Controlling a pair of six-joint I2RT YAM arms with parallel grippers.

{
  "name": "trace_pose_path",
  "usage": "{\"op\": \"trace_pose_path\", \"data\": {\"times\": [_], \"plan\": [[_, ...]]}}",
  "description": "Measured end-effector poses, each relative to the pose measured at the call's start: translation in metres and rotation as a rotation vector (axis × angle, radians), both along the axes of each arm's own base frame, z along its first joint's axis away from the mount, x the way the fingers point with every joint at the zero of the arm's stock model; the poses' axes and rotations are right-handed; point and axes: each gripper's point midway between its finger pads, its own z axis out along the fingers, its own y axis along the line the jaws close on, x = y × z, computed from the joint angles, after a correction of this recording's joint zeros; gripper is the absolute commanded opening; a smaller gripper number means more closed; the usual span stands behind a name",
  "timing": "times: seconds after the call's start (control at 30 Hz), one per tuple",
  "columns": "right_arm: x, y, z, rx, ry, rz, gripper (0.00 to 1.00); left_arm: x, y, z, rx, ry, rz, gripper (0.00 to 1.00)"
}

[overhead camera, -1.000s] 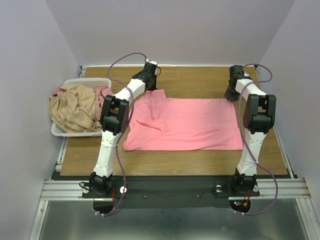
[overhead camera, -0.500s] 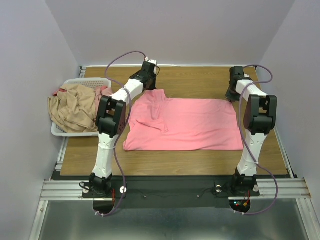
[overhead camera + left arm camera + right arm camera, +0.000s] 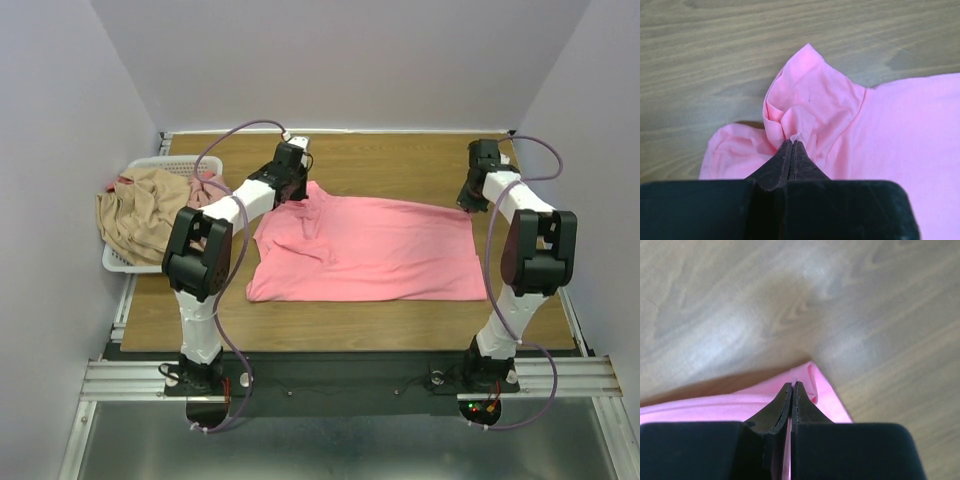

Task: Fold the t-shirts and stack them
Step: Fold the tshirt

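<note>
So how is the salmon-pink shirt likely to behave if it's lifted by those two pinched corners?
Probably floppy: the salmon-pink shirt bunches into soft folds where the left gripper pinches it. It would likely sag between that and the right gripper, since the cloth wrinkles and lies limp. It seems light, as small pinches hold it, though thin cloth could slip out.

Bare brown wooden tabletop [image 3: 400, 165] lies open across the upper middle of the overhead view and in a strip below the spread salmon-pink cloth t-shirt [image 3: 380, 250]. The white-and-black left arm [image 3: 235, 205] slants across left-centre; the right arm [image 3: 525, 240] stands along the right edge. At far left the white slatted plastic basket [image 3: 125, 262], heaped with tan-beige cloth [image 3: 145, 210], blocks the edge.
</note>
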Motion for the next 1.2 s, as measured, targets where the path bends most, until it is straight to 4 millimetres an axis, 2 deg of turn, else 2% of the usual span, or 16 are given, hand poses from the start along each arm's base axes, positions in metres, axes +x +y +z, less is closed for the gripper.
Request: {"op": "trace_pose_path", "data": {"times": [0.4,0.6,0.77,0.97,1.2], "plan": [[-0.039,0.003,0.012,0.013,-0.02,-0.027,0.0,-0.053,0.01,0.01,-0.029,-0.015,0.018,0.0],[-0.043,0.0,0.028,-0.005,-0.067,-0.048,0.0,-0.08,0.025,0.021,-0.054,-0.044,0.05,0.0],[-0.053,-0.004,0.025,-0.027,-0.055,-0.064,0.0,-0.097,0.036,0.033,-0.088,-0.085,0.083,0.0],[-0.067,-0.013,0.016,-0.068,-0.013,-0.09,0.0,-0.116,0.048,0.027,-0.098,-0.079,0.118,0.0],[-0.083,-0.035,0.024,-0.089,-0.027,-0.154,0.0,-0.133,0.061,0.029,-0.117,-0.096,0.158,0.0]]}}
